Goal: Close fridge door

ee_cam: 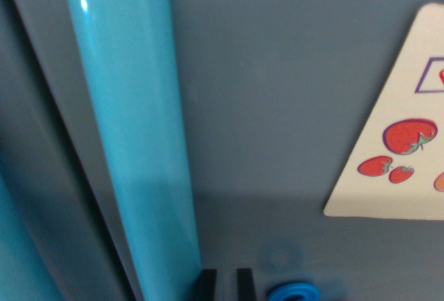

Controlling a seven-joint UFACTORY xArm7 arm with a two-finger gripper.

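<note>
The grey-blue fridge door (277, 107) fills the wrist view, very close to the camera. A glossy turquoise bar handle (135, 127) runs from the top down to the bottom edge, left of centre. At the bottom edge my gripper (226, 284) shows as two black fingertips (206, 284) with a narrow gap between them, right beside the handle's lower end and nothing visible between them. A dark seam (52, 141) runs along the wrist view's left of the handle, where the door meets another panel.
A cream sticker with red strawberries (399, 155) is stuck on the door at the wrist view's right. A small blue round part (293, 292) sits at the bottom edge beside the fingertips. Another turquoise surface (17, 259) shows at the bottom left corner.
</note>
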